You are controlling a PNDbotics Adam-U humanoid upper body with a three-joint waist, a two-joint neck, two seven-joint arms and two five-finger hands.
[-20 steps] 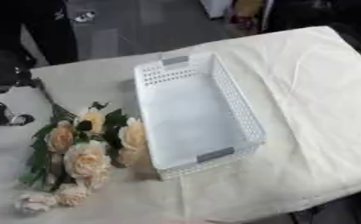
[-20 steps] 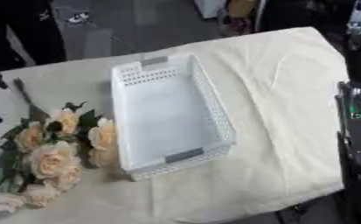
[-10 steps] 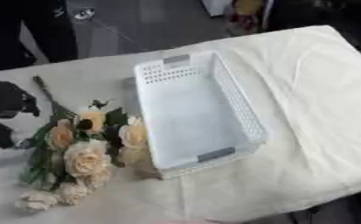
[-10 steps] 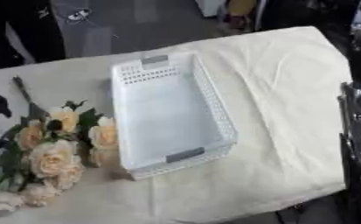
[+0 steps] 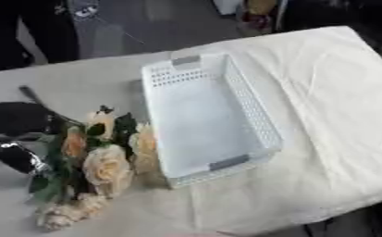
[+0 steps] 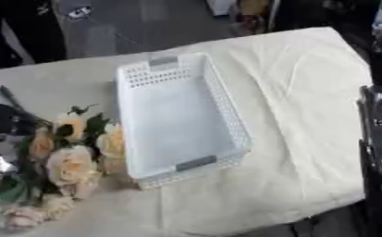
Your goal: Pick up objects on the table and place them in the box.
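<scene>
The black left hand (image 5: 17, 134) is being brought in from the left onto the bunch of cream artificial roses (image 5: 96, 159), lying just left of the empty white perforated plastic box (image 5: 206, 113). Finger state cannot be told; a grasp is apparently being started.

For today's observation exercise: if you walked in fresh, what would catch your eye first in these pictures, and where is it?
A white perforated basket lies empty in the middle of the cream-clothed table. Just to its left lies a bouquet of cream and peach flowers, stems pointing to the far side. The robot's black left hand is at the bouquet's left edge; whether it grips the flowers cannot be seen.
</scene>
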